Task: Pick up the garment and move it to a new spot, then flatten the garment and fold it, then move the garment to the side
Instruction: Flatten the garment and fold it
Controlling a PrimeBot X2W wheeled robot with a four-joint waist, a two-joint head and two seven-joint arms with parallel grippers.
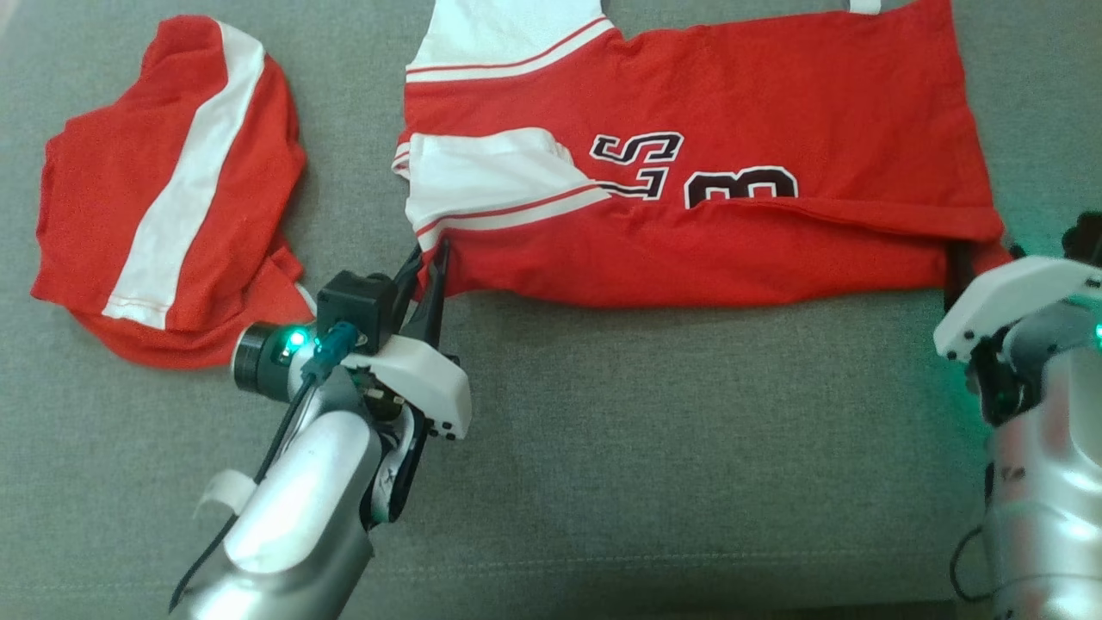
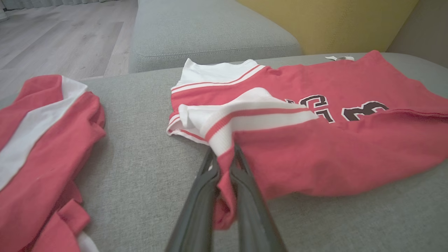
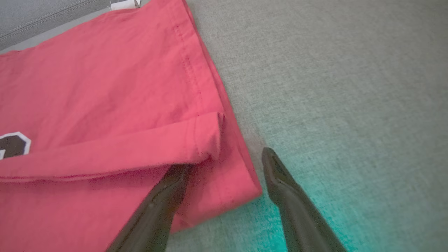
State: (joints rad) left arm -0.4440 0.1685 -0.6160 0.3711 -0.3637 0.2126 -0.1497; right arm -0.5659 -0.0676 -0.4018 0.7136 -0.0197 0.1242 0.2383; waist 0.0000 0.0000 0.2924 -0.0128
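A: Entry one, left gripper (image 2: 224, 159)?
B: Clamped on the jersey (image 1: 732, 103), at its near edge by the white sleeve (image 1: 491, 176).
A: Entry two, right gripper (image 3: 225, 164)?
B: Fingers apart, straddling the hem corner (image 3: 245, 189); nothing gripped.
A: Jersey location?
B: Spread on the grey sofa cushion (image 1: 646, 448), near long edge folded over. A second red garment (image 1: 164, 189) lies well to the left.
A: Progress?
B: Seemingly flattened, first fold made; further folding and moving aside remain.

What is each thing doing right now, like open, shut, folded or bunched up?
numbered jersey, lying flat on the couch, near edge folded over itself.
left pincer, shut on the jersey's edge by the sleeve.
right pincer, open at the jersey's hem corner.
other red garment, loosely folded, lying apart from the jersey.
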